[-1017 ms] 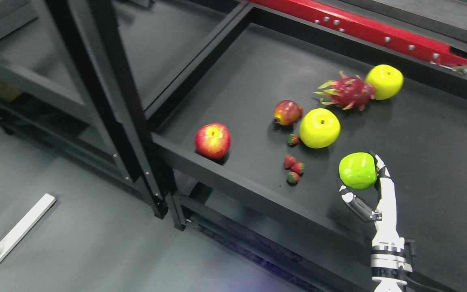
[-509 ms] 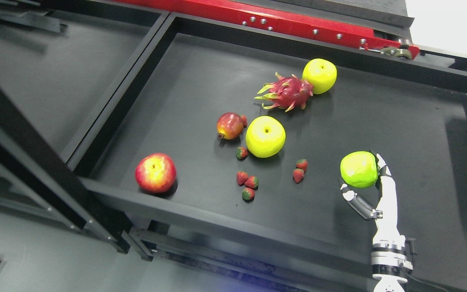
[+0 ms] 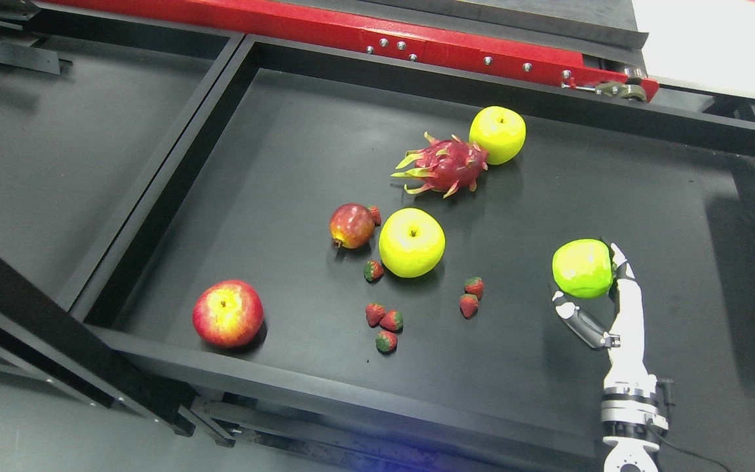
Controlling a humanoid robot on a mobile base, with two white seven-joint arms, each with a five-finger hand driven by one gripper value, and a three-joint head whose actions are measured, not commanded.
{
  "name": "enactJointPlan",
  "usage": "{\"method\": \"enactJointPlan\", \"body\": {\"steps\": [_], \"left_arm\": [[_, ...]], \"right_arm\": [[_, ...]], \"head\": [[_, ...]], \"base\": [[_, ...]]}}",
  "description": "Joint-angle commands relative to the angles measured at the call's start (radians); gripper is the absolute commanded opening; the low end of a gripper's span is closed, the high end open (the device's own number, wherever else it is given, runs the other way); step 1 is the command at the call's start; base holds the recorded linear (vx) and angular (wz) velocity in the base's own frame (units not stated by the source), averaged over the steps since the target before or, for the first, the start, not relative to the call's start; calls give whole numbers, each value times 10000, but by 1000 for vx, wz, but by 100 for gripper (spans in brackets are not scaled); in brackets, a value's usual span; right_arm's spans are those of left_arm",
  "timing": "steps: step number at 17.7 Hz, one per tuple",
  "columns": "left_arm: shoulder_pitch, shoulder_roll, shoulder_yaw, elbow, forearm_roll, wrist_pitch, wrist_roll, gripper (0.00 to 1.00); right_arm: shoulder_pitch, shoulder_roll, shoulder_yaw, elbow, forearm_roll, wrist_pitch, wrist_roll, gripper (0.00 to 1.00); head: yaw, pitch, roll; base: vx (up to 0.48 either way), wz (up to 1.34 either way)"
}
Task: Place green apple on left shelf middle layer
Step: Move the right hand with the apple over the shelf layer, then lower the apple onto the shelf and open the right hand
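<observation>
Head view: the right robot hand (image 3: 597,298) rises from the lower right, its fingers (image 3: 621,275) and thumb cupped around the green apple (image 3: 582,268), which sits above the right part of the black shelf tray (image 3: 286,164). Picking up looks done; carrying and setting down remain. On the tray lie 2 yellow apples (image 3: 411,242), a red apple (image 3: 227,313), a dragon fruit (image 3: 443,164) and several strawberries (image 3: 384,321). The left arm is out of sight.
</observation>
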Motion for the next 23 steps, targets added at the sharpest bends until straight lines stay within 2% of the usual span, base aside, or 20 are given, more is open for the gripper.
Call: {"method": "enactJointPlan", "body": {"steps": [1,14,16,17,18,20,21,22,23], "left_arm": [[1,175,0,-1,0,-3,5,100],[1,175,0,-1,0,-3,5,100],[1,175,0,-1,0,-3,5,100],[1,175,0,-1,0,-3,5,100],[1,175,0,-1,0,-3,5,100],[1,175,0,-1,0,-3,5,100],[1,175,0,-1,0,-3,5,100],[1,175,0,-1,0,-3,5,100],[1,175,0,-1,0,-3,5,100]], "right_arm": [[-25,-175,-12,-6,0,8,0,0],[-25,-175,4,9,0,84,0,0],[-55,-175,4,40,0,465,122,1],[-101,-175,19,85,0,893,199,7],[-147,-175,34,116,-15,1383,291,23],[-193,-175,50,147,-16,1664,582,45],[-300,-175,65,193,-16,1664,750,83],[-392,-175,65,254,-16,1664,889,100],[-484,-175,80,330,-16,1695,1027,100]], "head": [[0,0,0],[0,-2,0],[0,-2,0],[0,-1,0],[0,-1,0],[0,-2,0],[0,-1,0],[0,-1,0],[0,-1,0]], "base": [[45,-10],[10,-3],[0,0],[0,0],[0,0],[0,0],[0,0],[0,0],[0,0]]}}
